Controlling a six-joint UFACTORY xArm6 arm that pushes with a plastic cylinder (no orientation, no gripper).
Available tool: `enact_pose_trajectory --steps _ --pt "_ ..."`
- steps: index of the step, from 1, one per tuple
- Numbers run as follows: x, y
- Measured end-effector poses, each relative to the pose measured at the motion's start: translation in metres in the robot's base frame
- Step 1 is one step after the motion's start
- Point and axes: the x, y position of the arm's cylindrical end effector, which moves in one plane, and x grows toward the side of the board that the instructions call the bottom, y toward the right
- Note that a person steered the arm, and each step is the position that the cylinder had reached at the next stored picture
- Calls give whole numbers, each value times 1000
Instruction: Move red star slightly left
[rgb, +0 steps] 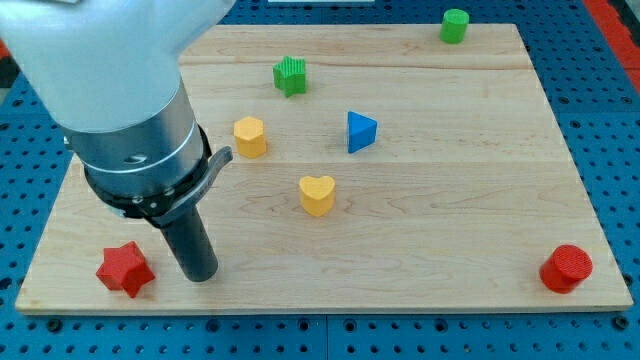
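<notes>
The red star (125, 269) lies near the board's bottom left corner. My tip (199, 275) rests on the board just to the star's right, a short gap apart from it. The dark rod rises from there into the large grey arm body that fills the view's top left.
The wooden board (450, 200) also holds a yellow hexagon (249, 136), a yellow heart (317, 195), a blue triangle (360, 132), a green star (290, 75), a green cylinder (454, 26) at the top right and a red cylinder (566, 268) at the bottom right.
</notes>
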Motion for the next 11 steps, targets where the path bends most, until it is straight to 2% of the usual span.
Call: enact_pose_trajectory --steps 6,11 --pt "0 -60" --pt "-7 -71"
